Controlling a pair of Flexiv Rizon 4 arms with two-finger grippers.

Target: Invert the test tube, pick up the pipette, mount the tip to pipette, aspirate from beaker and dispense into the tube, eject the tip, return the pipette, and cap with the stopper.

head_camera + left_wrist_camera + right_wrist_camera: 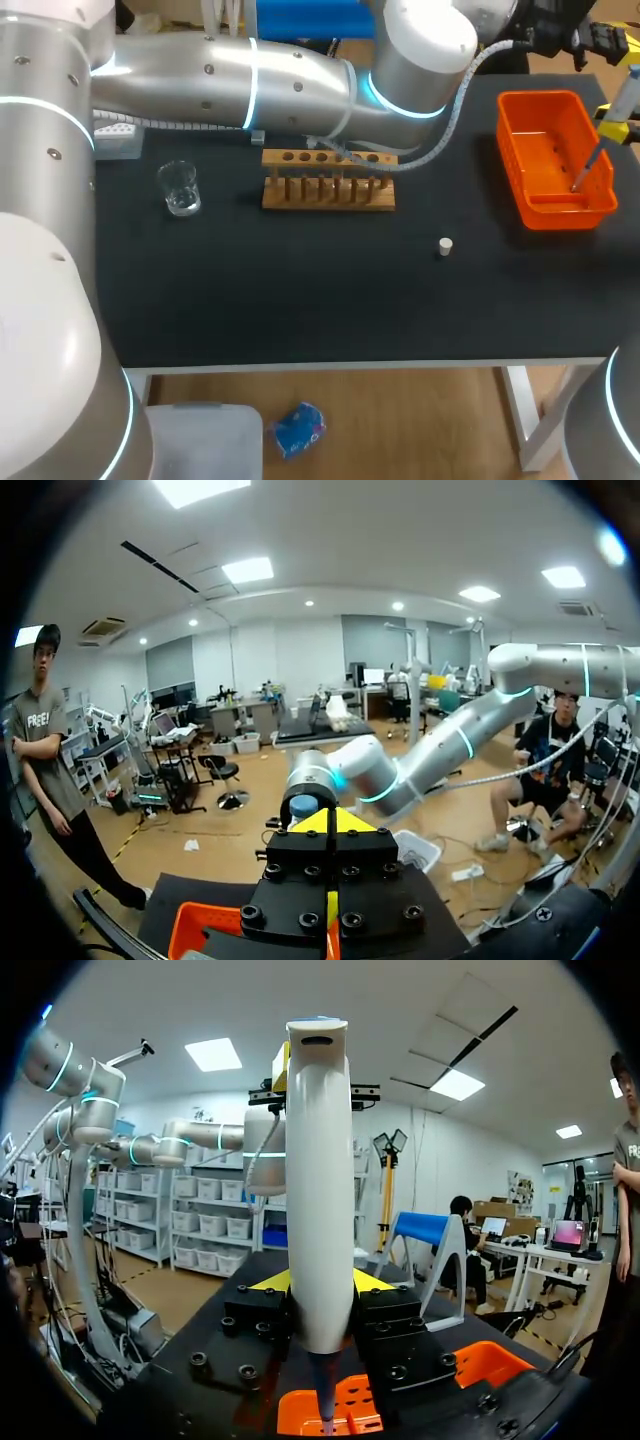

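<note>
My right gripper (318,1285) is shut on the white pipette (318,1180), which stands upright between its yellow fingers. The pipette's thin lower end points down into the orange bin (350,1410). From the head view, the right gripper (614,122) sits at the table's right edge, holding the pipette (622,95) tilted over the orange bin (520,165). My left gripper (335,822) is shut on nothing, above and behind that bin (195,930). The glass beaker (180,187) stands at the left. The wooden tube rack (328,190) is mid-table, and the white stopper (446,246) lies to its front right.
A clear tip box (118,135) sits at the back left, partly under my left arm (300,80), which spans the back of the table above the rack. A grey cable (455,120) hangs from that arm near the rack's right end.
</note>
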